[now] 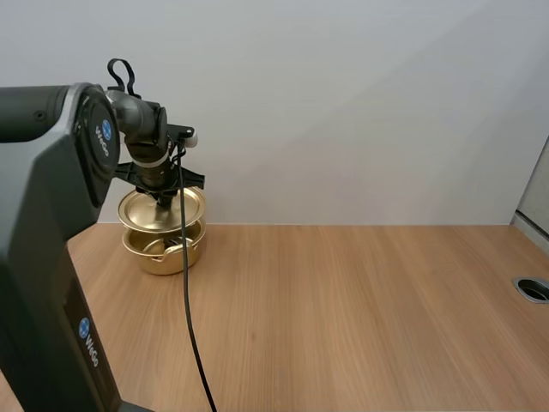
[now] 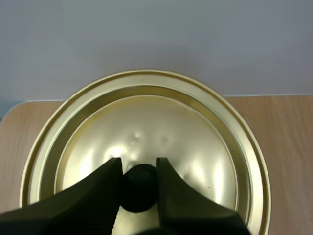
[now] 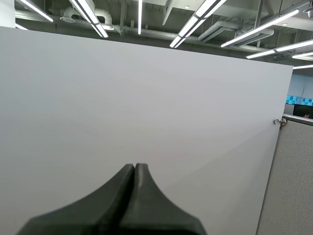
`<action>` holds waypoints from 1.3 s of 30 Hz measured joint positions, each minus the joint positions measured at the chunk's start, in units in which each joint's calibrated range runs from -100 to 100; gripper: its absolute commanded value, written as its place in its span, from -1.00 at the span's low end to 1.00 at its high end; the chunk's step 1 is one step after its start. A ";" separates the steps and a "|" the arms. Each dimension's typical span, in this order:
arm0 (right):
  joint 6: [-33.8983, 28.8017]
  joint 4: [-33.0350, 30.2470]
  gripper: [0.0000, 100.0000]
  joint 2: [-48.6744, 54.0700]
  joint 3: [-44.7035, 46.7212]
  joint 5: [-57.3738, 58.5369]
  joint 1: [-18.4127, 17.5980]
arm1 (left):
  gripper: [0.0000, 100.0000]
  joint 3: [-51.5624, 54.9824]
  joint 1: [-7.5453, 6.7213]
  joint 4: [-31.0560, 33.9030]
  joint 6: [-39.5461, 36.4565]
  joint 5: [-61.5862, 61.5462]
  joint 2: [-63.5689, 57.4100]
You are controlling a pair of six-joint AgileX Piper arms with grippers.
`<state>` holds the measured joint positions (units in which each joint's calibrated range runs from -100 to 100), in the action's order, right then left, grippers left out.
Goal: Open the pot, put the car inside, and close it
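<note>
While left pincer [image 2: 138, 169] pinches knob [image 2: 139, 195] of lid [image 2: 146, 122] above pot [image 1: 163, 257], right pincer [image 3: 135, 168] closed, empty.

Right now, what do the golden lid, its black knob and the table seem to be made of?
Round golden lid: likely thin metal, polished; it mirrors light and shows small dents. Round black knob between the jaws: probably plastic, matte, little glare. Light brown table: wood or wood-look laminate, with straight grain lines.
</note>
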<state>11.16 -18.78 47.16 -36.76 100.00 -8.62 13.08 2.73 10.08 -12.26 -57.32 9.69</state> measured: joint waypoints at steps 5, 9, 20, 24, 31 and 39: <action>0.00 -0.15 -1.00 0.24 0.00 0.00 0.00 | -1.00 -0.17 0.00 -0.14 0.13 -1.94 2.02; 0.00 -0.28 -1.00 0.34 0.00 0.00 0.00 | -1.00 -0.22 0.00 -0.24 0.13 -2.49 4.06; -0.25 -0.17 -1.00 0.34 0.00 0.00 0.00 | -1.00 -0.33 0.00 -0.24 0.13 -1.59 7.48; -0.75 -0.17 -1.00 0.34 0.00 0.00 0.00 | -1.00 -0.33 0.00 -0.24 0.13 -1.24 8.59; -0.75 -0.17 -1.00 0.34 0.00 0.00 0.00 | -0.12 -0.33 0.00 0.00 -0.44 -0.92 8.82; -0.75 -0.04 -1.00 0.34 0.00 0.00 0.00 | 1.00 -0.08 -0.07 2.35 0.14 5.92 6.65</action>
<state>10.42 -18.82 47.50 -36.76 100.00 -8.62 12.99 2.66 12.43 -12.13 -51.40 16.34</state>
